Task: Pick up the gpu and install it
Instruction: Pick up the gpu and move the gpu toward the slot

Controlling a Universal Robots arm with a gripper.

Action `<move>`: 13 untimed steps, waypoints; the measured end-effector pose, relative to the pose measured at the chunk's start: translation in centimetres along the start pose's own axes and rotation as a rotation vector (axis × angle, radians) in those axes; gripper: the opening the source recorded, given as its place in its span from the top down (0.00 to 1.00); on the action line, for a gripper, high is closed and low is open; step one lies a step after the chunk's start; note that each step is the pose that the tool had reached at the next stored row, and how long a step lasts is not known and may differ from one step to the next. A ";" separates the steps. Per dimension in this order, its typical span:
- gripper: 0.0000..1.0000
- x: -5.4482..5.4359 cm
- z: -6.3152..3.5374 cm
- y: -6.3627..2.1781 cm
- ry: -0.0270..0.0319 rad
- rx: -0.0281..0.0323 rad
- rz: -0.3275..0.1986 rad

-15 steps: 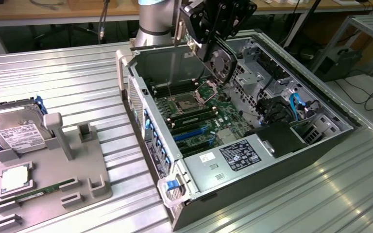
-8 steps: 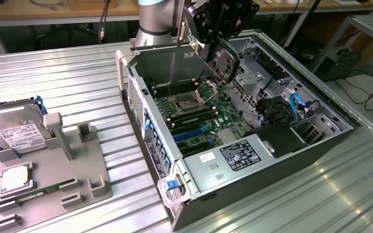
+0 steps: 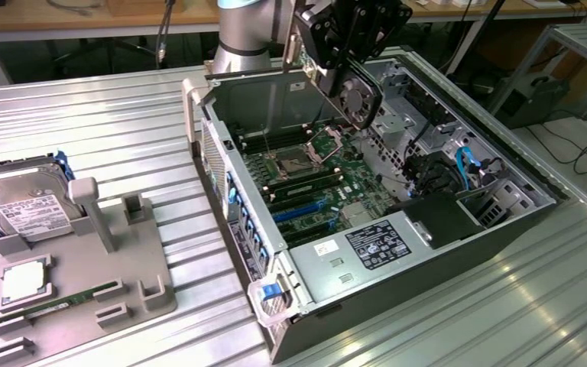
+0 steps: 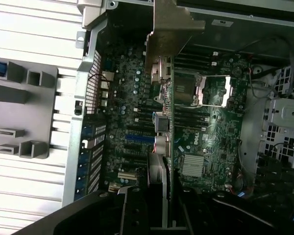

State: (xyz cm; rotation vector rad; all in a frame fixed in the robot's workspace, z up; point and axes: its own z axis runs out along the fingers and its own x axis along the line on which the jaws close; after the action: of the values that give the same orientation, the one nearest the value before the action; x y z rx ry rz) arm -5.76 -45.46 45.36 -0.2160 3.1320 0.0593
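Fingers (image 4: 134,210) clenched on the gpu (image 3: 359,93) hold it tilted in the air, fan face showing, above the motherboard (image 3: 314,176) of the open computer case (image 3: 222,153), which lies on the ribbed metal surface (image 3: 100,115) toward its far edge.

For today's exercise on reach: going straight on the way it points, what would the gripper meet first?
Probably the motherboard near the processor socket, touched first by the graphics card the gripper holds; depth is unclear.
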 end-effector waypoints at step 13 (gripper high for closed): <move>0.72 -1.4 0.21 -0.18 -0.0003 -0.0002 0.004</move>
State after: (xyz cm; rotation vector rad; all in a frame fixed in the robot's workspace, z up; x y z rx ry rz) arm -4.33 -45.43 45.14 -0.2104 3.1322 0.0596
